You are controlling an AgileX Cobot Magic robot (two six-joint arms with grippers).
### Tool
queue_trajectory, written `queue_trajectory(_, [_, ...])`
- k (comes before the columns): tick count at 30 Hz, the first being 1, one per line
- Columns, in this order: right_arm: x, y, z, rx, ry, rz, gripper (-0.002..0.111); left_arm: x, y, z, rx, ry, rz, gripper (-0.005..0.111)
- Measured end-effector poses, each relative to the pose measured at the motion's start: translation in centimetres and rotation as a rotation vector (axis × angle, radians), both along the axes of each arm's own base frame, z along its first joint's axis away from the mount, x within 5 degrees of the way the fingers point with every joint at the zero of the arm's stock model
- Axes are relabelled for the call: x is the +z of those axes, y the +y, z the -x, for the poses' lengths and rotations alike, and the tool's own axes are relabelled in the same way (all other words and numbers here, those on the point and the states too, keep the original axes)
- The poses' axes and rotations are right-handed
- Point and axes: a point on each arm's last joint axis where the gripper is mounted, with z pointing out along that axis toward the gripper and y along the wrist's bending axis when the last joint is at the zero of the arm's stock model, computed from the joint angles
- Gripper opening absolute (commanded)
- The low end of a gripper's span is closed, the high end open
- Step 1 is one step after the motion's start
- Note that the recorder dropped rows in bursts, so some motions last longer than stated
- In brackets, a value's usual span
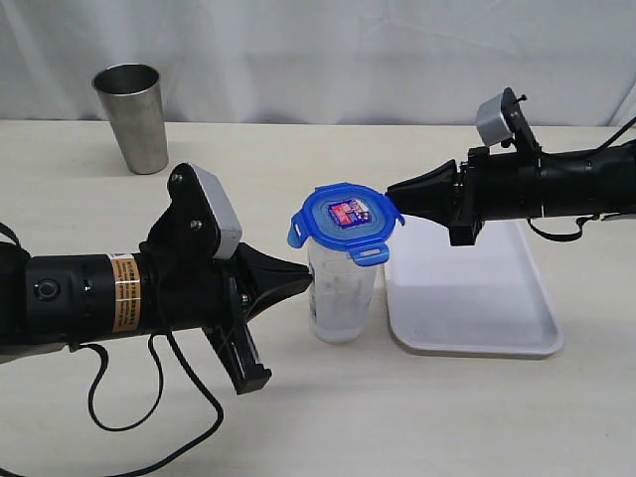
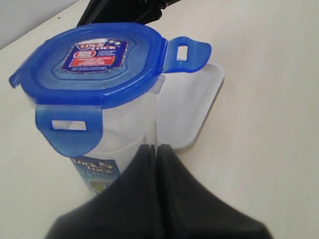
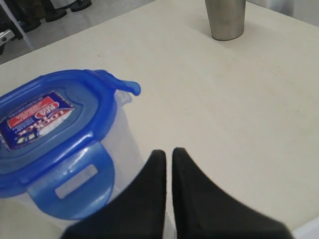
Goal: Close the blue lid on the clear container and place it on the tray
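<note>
The clear container (image 1: pixel 344 293) stands upright on the table just left of the tray (image 1: pixel 477 298). The blue lid (image 1: pixel 345 221) sits on its mouth with its flaps sticking out, unlatched. My left gripper (image 1: pixel 308 281) is shut, its tip against the container's left wall below the lid. My right gripper (image 1: pixel 392 191) is shut too, its tip at the lid's right flap. The left wrist view shows the lid (image 2: pixel 94 62), the container (image 2: pixel 124 129) and the shut left gripper (image 2: pixel 156 147). In the right wrist view the lid (image 3: pixel 47 124) lies beside the shut right gripper (image 3: pixel 168 152).
A shiny steel cup (image 1: pixel 132 117) stands at the back left of the table, also visible as the steel cup (image 3: pixel 227 17) in the right wrist view. The white tray (image 2: pixel 192 107) lies behind the container in the left wrist view. Black cables hang from the left arm near the front edge.
</note>
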Motion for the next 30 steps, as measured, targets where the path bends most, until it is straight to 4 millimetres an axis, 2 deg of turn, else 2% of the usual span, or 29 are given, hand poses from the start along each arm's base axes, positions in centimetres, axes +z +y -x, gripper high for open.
queue_trajectory(14, [-0.2, 0.0, 0.4, 0.030, 0.012, 0.016, 0.004, 0.0, 0.0, 0.0, 0.005, -0.002, 0.002, 0.000])
queue_trajectory(20, [0.5, 0.0, 1.2, 0.028, 0.001, 0.021, 0.004, 0.0, 0.0, -0.1, 0.006, -0.003, 0.002, 0.000])
queue_trajectory(30, [0.4, 0.0, 1.2, 0.017, 0.008, 0.027, 0.004, 0.0, 0.1, -0.2, 0.025, -0.007, -0.004, 0.000])
